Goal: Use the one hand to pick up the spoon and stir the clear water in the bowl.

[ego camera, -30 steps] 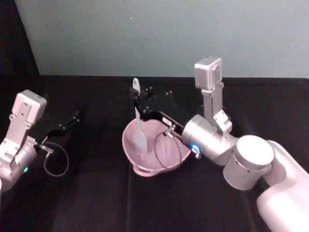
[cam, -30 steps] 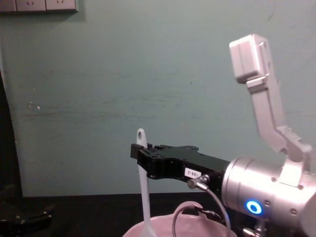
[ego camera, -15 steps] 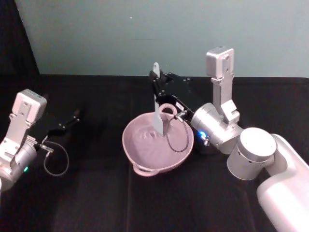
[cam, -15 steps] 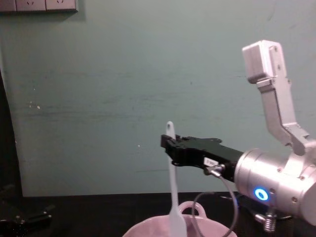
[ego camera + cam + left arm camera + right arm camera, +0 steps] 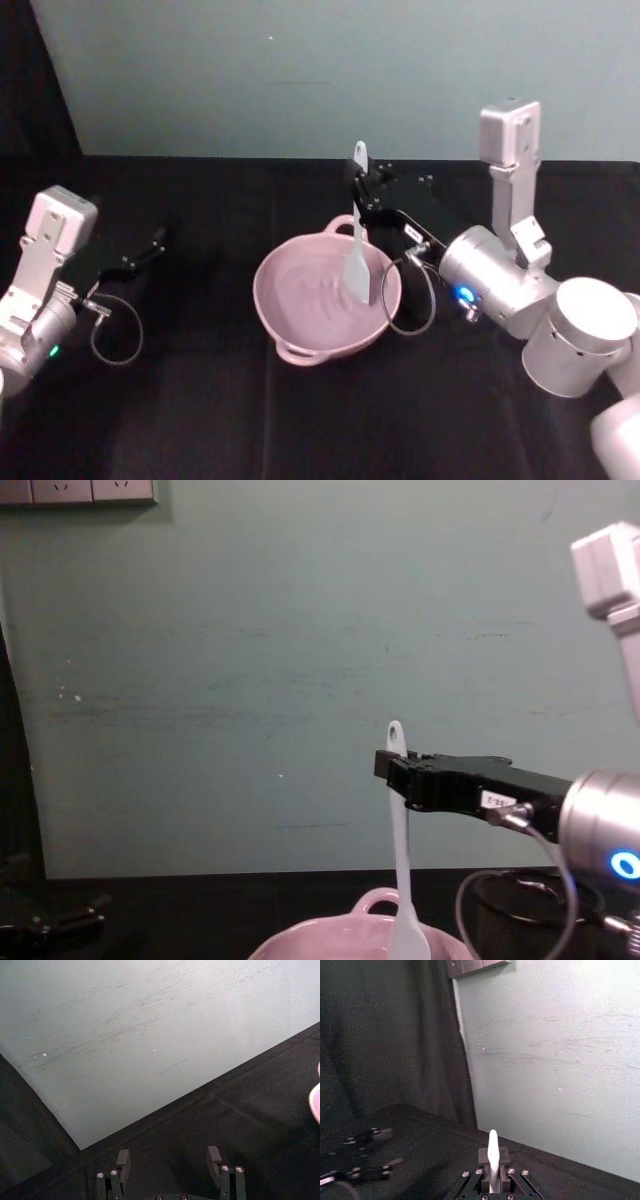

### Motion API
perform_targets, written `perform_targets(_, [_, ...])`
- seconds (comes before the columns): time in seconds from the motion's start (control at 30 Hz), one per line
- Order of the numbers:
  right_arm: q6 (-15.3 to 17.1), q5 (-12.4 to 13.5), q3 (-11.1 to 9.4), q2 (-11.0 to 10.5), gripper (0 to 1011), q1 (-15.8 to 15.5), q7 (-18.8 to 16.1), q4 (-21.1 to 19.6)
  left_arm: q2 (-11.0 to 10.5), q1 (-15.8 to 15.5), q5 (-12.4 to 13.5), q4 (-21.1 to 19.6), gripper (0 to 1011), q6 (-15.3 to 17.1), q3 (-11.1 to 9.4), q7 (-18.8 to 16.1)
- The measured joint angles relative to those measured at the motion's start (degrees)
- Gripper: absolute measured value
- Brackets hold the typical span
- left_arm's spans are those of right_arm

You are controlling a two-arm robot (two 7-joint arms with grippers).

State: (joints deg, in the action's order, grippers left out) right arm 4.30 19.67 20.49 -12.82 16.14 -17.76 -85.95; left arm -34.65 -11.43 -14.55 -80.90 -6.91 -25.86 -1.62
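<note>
The pale pink bowl (image 5: 300, 300) sits mid-table, its loop handle (image 5: 375, 900) on the far rim; ripples mark the clear water (image 5: 310, 295) inside. My right gripper (image 5: 362, 190) is shut on the upper handle of the white spoon (image 5: 357, 255), which hangs upright with its flat head dipped in at the bowl's right side. From the chest, the spoon (image 5: 400, 850) stands vertical in the black jaws of the right gripper (image 5: 397, 770). The spoon's tip (image 5: 492, 1152) pokes up between the fingers. My left gripper (image 5: 150, 245) rests open at the far left, its fingers (image 5: 215, 1157) spread apart.
A black cloth covers the table (image 5: 200, 420) in front of a pale green wall. A cable loop (image 5: 115, 335) lies beside the left arm. Another cable (image 5: 410, 300) hangs from the right wrist over the bowl's right rim.
The right gripper has swept the spoon from the bowl's left side across to its right side. The left arm has not moved.
</note>
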Motion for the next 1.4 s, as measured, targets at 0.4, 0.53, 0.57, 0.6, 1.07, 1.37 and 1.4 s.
perform_targets(0.4, [2.85, 6.61, -2.36, -2.57, 113, -4.58, -0.47, -7.85, 0.00, 0.00, 0.00, 0.00, 1011, 0.00, 0.00, 0.00])
perform_targets(0.53, [3.01, 8.59, -3.58, -2.81, 114, -5.08, 0.36, -9.45, 0.00, 0.00, 0.00, 0.00, 1011, 0.00, 0.00, 0.00])
perform_targets(0.57, [3.02, 8.91, -3.82, -2.85, 114, -5.15, 0.51, -9.74, 0.00, 0.00, 0.00, 0.00, 1011, 0.00, 0.00, 0.00])
perform_targets(0.6, [3.03, 9.28, -4.07, -2.91, 113, -5.22, 0.66, -10.05, 0.00, 0.00, 0.00, 0.00, 1011, 0.00, 0.00, 0.00])
perform_targets(1.07, [6.23, 19.00, -11.83, -3.41, 113, -6.85, 6.02, -16.35, 0.00, 0.00, 0.00, 0.00, 1011, 0.00, 0.00, 0.00])
perform_targets(1.37, [5.64, 23.45, -15.16, -2.63, 113, -6.03, 8.69, -13.07, 0.00, 0.00, 0.00, 0.00, 1011, 0.00, 0.00, 0.00])
perform_targets(1.4, [5.60, 23.85, -15.29, -2.57, 113, -5.83, 8.75, -12.57, 0.00, 0.00, 0.00, 0.00, 1011, 0.00, 0.00, 0.00])
